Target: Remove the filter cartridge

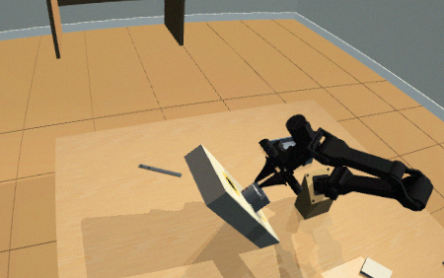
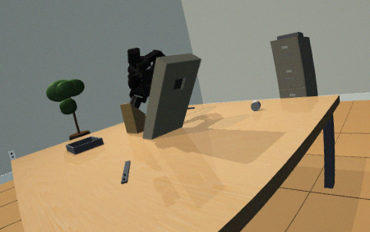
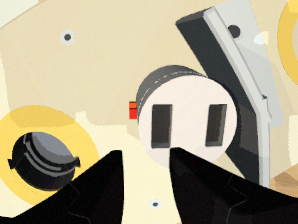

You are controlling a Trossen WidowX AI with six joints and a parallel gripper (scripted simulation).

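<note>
The service panel (image 1: 220,176) (image 2: 168,108) (image 3: 100,75) stands tilted. Its round socket (image 3: 46,160) shows open inside a yellow ring at the left of the wrist view. The cartridge (image 3: 189,112) is out of that socket, its pale slotted face toward the wrist camera, beside a dark angled bracket. The top view does not show cartridge and bracket clearly apart. My gripper (image 3: 145,159) (image 1: 259,184) has its fingers a little apart with nothing between them. The right fingertip overlaps the face's lower edge, just below the left slot; contact is unclear. The tray (image 2: 85,146) (image 1: 290,143) lies behind the arm in the top view.
A tan block (image 1: 312,203) (image 2: 132,119) stands near the panel under the arm. The dark bracket (image 3: 240,100) has a pale rim. A flat grey bar (image 1: 160,171) (image 2: 126,172) lies behind the panel. A ball (image 2: 256,105) and a small tree (image 2: 66,88) are farther off.
</note>
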